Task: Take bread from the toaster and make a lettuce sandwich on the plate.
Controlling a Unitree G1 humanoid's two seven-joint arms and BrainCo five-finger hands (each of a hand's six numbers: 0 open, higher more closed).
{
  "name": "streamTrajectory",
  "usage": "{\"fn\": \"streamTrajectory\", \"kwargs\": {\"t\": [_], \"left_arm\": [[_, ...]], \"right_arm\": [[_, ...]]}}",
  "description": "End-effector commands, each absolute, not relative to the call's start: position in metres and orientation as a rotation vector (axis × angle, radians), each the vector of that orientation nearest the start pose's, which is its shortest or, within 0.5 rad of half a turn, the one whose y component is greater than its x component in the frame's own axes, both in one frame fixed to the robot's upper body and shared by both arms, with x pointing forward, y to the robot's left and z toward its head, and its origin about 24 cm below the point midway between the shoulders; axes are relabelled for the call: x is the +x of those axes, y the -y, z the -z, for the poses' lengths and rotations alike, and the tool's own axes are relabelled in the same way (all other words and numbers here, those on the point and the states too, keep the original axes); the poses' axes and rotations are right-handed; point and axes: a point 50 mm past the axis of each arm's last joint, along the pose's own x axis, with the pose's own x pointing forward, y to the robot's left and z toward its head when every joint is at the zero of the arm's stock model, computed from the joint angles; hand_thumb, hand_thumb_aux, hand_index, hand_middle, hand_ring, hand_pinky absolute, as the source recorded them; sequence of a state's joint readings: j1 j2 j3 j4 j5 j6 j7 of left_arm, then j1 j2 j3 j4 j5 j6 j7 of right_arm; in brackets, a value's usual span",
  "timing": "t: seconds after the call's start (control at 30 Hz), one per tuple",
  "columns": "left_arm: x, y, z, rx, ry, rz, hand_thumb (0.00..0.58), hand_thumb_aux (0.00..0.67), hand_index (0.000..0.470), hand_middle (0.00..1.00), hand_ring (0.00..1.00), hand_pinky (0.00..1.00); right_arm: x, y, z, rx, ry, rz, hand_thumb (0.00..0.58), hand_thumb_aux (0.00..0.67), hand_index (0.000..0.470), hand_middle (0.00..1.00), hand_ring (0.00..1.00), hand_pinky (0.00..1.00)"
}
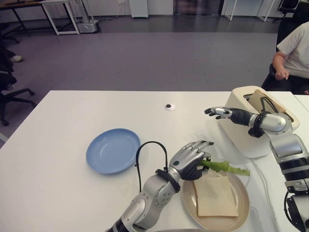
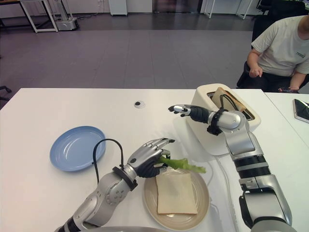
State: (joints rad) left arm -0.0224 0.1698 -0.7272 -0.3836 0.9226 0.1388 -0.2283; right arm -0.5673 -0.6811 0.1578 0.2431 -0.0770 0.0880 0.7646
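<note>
Left hand [image 1: 189,160] pinching lettuce leaf [image 1: 229,168] above bread slice [image 1: 215,195] on tan plate [image 1: 244,200], right hand [image 1: 219,113] outstretched beside toaster [image 1: 239,131], blue plate [image 1: 113,151] at left.

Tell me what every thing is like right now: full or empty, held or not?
toaster, has an upright bread slice in its slot.
blue plate, empty.
tan plate, holds a flat bread slice.
lettuce, held over the tan plate's far edge.
left hand, holding the lettuce.
right hand, open, empty, by the toaster.
</note>
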Motion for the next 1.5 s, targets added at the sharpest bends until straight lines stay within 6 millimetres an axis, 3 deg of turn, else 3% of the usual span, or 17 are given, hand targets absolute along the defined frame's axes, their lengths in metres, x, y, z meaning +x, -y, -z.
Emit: {"fn": "streamTrajectory", "kwargs": {"t": [0.03,0.53,0.57,0.6,0.83,1.07,1.3,1.4,1.5], "left_arm": [[0.184,-0.004,-0.087,1.011,0.410,0.757,0.580,0.670,0.470,0.00,0.00,0.00],[0.168,-0.001,-0.058,1.179,0.319,0.937,0.580,0.670,0.470,0.00,0.00,0.00],[0.169,-0.003,-0.056,1.217,0.315,0.947,0.410,0.307,0.216,0.00,0.00,0.00],[0.169,-0.004,-0.055,1.226,0.308,0.954,0.000,0.000,0.000,0.00,0.00,0.00],[0.176,-0.007,-0.074,1.181,0.330,0.910,0.000,0.000,0.000,0.00,0.00,0.00],[0.191,-0.019,-0.114,1.109,0.393,0.772,0.000,0.000,0.000,0.00,0.00,0.00],[0.172,-0.004,-0.107,0.936,0.346,0.929,0.000,0.000,0.000,0.00,0.00,0.00],[0.191,-0.019,-0.124,0.838,0.383,0.727,0.000,0.000,0.000,0.00,0.00,0.00],[0.215,-0.052,-0.141,0.672,0.407,0.419,0.000,0.000,0.000,0.00,0.00,0.00]], "right_arm": [[0.339,0.212,-0.156,-0.825,-0.086,-0.670,0.000,0.000,0.000,0.00,0.00,0.00],[0.334,0.203,-0.155,-0.801,-0.063,-0.697,0.000,0.000,0.000,0.00,0.00,0.00],[0.333,0.202,-0.154,-0.798,-0.063,-0.701,0.000,0.000,0.000,0.00,0.00,0.00],[0.333,0.201,-0.154,-0.797,-0.062,-0.704,0.000,0.000,0.000,0.00,0.00,0.00],[0.331,0.199,-0.148,-0.793,-0.078,-0.718,0.000,0.000,0.000,0.00,0.00,0.00],[0.331,0.197,-0.145,-0.795,-0.086,-0.731,0.000,0.000,0.000,0.00,0.00,0.00],[0.333,0.197,-0.144,-0.796,-0.088,-0.730,0.000,0.000,0.000,0.00,0.00,0.00],[0.335,0.200,-0.155,-0.785,-0.035,-0.691,0.000,0.000,0.000,0.00,0.00,0.00],[0.337,0.207,-0.191,-0.746,0.089,-0.614,0.000,0.000,0.000,0.00,0.00,0.00]]}}
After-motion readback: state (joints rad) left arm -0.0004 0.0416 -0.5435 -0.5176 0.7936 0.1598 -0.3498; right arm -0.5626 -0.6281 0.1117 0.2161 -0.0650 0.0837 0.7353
